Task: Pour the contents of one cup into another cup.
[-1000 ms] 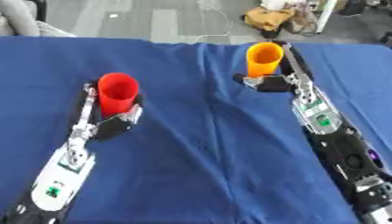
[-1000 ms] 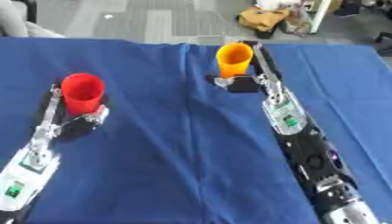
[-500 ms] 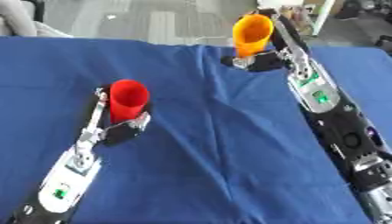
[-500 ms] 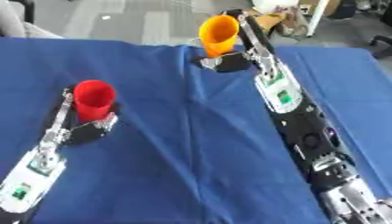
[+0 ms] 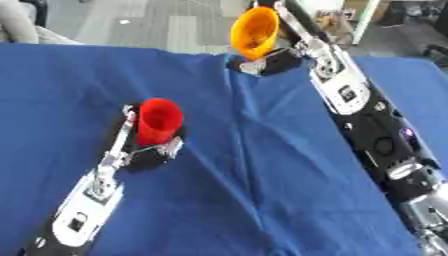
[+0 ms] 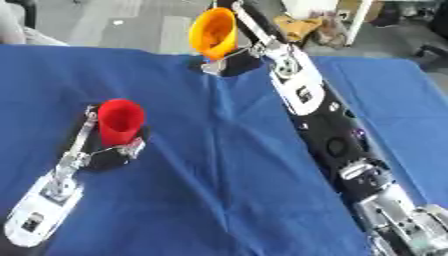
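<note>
- Right hand (image 5: pixel 273 61) is clamped on the orange cup (image 5: pixel 255 32), held above the blue cloth (image 5: pixel 262 165) near the far edge, mouth tipped toward the camera and to the left; contents cannot be made out.
- Left hand (image 5: pixel 150 150) is curled round the red cup (image 5: pixel 158 121), which is held slightly tilted above the cloth at mid-left; the cups are well apart.
- Judged step: carrying the orange cup to the red one; best to level it while crossing, bring its lip just above the red rim, then tip slowly while the left hand steadies the target.
- The right eye view shows more of the right forearm and bare cloth beyond it; the left eye view shows more of the left arm.
</note>
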